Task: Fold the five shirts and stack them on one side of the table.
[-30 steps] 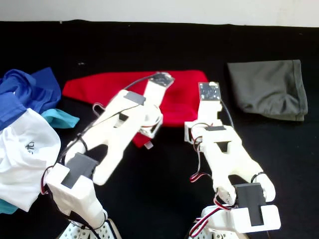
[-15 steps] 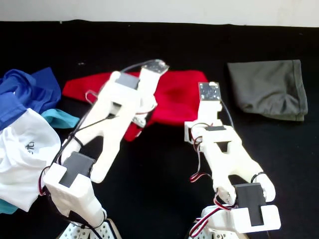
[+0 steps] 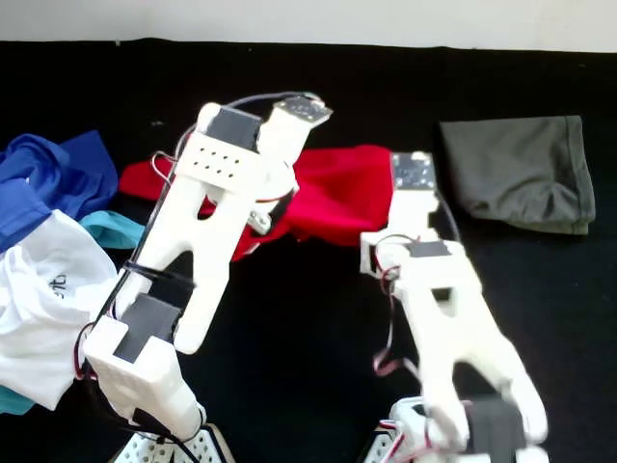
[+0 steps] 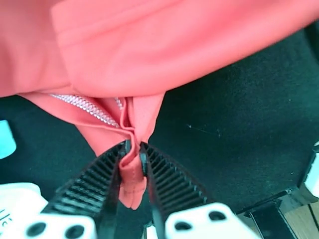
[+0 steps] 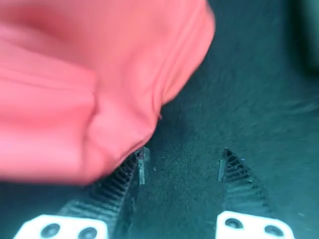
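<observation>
Left fingers (image 4: 97,183) on rumpled red shirt (image 4: 149,55)

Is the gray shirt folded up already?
Folded. The gray shirt lies flat as a tidy rectangle on the table, apart from the red shirt.

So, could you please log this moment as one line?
left gripper: shut on red shirt | right gripper: open | grey shirt: folded

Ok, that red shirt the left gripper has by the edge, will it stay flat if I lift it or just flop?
Likely floppy: the red shirt bunches and drapes from the left gripper. Probably light, since a thin pinched fold carries it. It may slip, as only a narrow edge sits between the jaws.
</observation>
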Controlling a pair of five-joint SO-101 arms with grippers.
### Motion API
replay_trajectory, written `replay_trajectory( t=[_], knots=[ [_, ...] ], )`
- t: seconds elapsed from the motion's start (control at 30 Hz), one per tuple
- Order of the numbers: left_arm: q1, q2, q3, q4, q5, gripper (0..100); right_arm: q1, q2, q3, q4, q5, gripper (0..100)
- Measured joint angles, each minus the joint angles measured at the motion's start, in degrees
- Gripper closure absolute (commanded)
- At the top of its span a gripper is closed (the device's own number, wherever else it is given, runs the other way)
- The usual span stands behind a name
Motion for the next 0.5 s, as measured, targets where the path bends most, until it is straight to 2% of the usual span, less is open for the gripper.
replay_trajectory(
  t=[0.17,0.37,0.5],
  knots=[
    [-1.32,-9.76,-1.58,0.35,0.00,99,-1.85,-16.79,0.00,8.44,5.27,77.4],
    [-1.23,-22.77,-1.58,1.14,0.00,99,-4.22,-20.04,-3.60,15.82,7.12,76.2],
    [-1.41,-24.88,1.23,1.23,0.00,99,-11.08,-17.32,-9.32,23.47,7.21,63.5]
  ],
)
